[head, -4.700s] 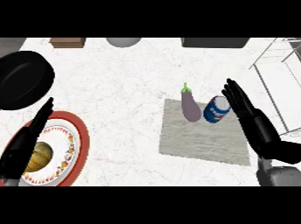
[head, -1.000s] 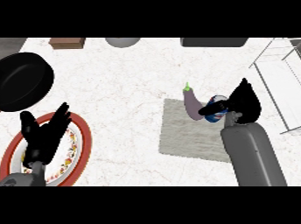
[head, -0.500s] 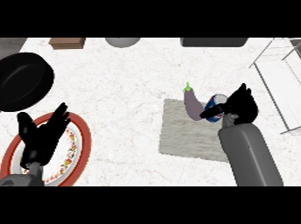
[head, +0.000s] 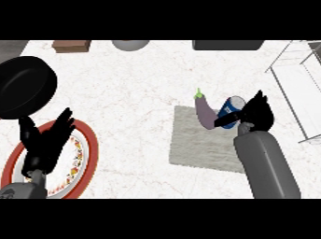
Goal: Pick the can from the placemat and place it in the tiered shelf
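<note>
Blue can [head: 228,108] on the grey placemat [head: 198,144], right of centre, clasped from its right by the right hand [head: 254,115], tilted away from the eggplant [head: 205,112]; tiered shelf [head: 304,88] farther right; left hand [head: 45,141] relaxed, lower left.

- The right hand [head: 254,115] is curled round the blue can [head: 228,108], which tilts over the placemat's [head: 198,144] upper right part.
- A purple eggplant [head: 205,114] lies just at the can's 9 o'clock, on the placemat.
- The tiered shelf [head: 304,88] stands at the hand's 2 o'clock, apart from it.
- The left hand [head: 45,142] rests open, fingers up, over a red-rimmed plate [head: 84,158] at the lower left.
- A black pan [head: 17,86] sits at that plate's 12 o'clock.
- Along the far edge are a brown box [head: 72,45], a grey bowl [head: 130,45] and a dark tray [head: 228,45].
</note>
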Tool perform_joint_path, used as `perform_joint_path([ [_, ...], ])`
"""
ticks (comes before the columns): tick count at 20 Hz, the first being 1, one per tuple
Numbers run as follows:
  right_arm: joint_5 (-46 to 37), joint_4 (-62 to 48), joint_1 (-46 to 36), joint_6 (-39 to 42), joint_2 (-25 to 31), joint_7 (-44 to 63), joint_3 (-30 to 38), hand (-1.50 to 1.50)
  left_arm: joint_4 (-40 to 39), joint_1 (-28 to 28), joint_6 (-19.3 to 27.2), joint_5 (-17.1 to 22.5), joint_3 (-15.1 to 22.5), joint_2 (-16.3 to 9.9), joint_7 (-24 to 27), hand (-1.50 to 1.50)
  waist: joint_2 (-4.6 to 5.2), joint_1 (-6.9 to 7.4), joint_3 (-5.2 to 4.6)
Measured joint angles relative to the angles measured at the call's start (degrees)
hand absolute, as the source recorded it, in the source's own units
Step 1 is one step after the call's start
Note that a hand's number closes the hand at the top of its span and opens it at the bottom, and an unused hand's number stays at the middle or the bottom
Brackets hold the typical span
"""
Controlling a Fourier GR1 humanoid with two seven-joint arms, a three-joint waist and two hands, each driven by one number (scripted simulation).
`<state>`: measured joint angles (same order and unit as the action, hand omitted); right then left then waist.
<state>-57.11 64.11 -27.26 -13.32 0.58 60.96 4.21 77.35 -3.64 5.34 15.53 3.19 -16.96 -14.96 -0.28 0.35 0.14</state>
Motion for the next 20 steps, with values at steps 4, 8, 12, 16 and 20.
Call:
perform_joint_path([
  [4,3.4,-3.7,-1.6,4.7,-0.1,-3.0,-0.4,1.50,0.4,0.5,0.0,-0.7,0.0,0.4,0.7,0.00,-0.26,0.07,-0.18],
  [8,6.3,-7.6,-4.2,3.0,0.1,-4.3,-1.7,1.50,-0.2,0.5,-0.6,-1.3,-0.6,0.8,0.8,0.00,-0.49,0.00,-0.31],
  [12,7.3,-8.0,-4.6,0.8,0.0,-5.4,-4.2,1.50,0.8,1.2,-0.9,-1.8,-1.3,1.6,0.6,0.00,-0.44,-0.07,-0.24],
  [16,6.0,-4.7,-4.4,-1.9,-0.2,-4.5,-9.0,1.50,1.3,1.0,-1.0,-2.2,-1.7,1.6,-0.6,0.00,-0.25,-0.15,-0.15],
  [20,2.3,-8.8,-10.6,-6.1,0.8,-2.0,-5.0,1.50,1.3,0.4,-0.9,-2.9,-1.2,2.2,-0.4,0.00,0.33,0.62,-0.04],
])
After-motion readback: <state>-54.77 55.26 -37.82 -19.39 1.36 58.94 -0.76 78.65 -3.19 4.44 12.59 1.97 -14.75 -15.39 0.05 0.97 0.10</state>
